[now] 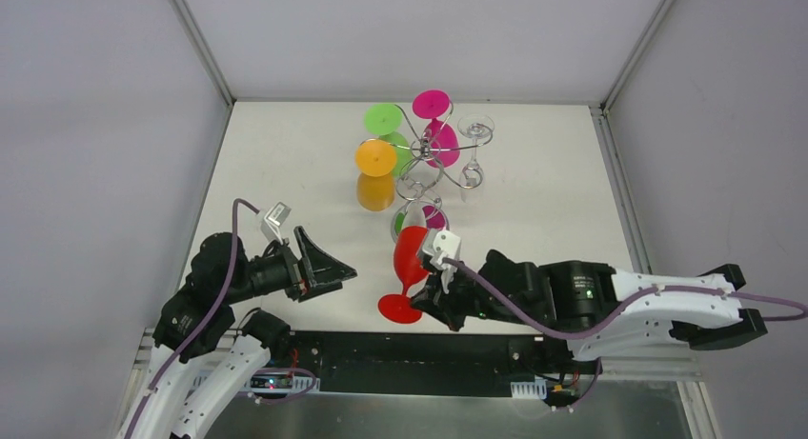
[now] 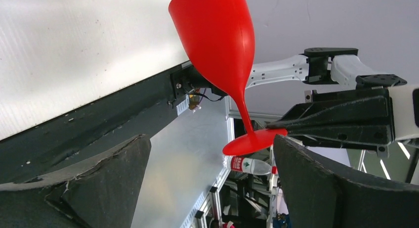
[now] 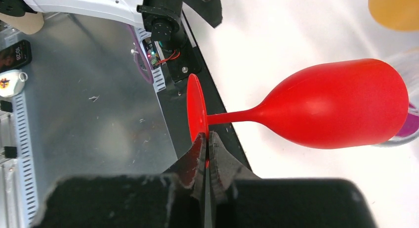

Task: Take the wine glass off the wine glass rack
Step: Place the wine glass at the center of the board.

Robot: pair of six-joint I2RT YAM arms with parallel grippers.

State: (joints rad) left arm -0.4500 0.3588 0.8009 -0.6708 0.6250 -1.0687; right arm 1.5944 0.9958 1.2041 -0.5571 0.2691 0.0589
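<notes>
the right gripper (image 3: pixel 207 145) has its fingers pressed together on the rim of the round foot of the red wine glass (image 3: pixel 336 104), pinching it edge-on. the glass (image 1: pixel 410 258) is off the curled arms of the chrome wine glass rack (image 1: pixel 429 158), over the near part of the white table (image 1: pixel 553 191). its foot points toward the arm bases and its bowl mouth is toward the rack's mirrored base; whether they touch i cannot tell. the left gripper (image 1: pixel 329 268) is spread wide, holds nothing and faces the glass from its left. green, magenta, orange and clear glasses hang on the rack.
</notes>
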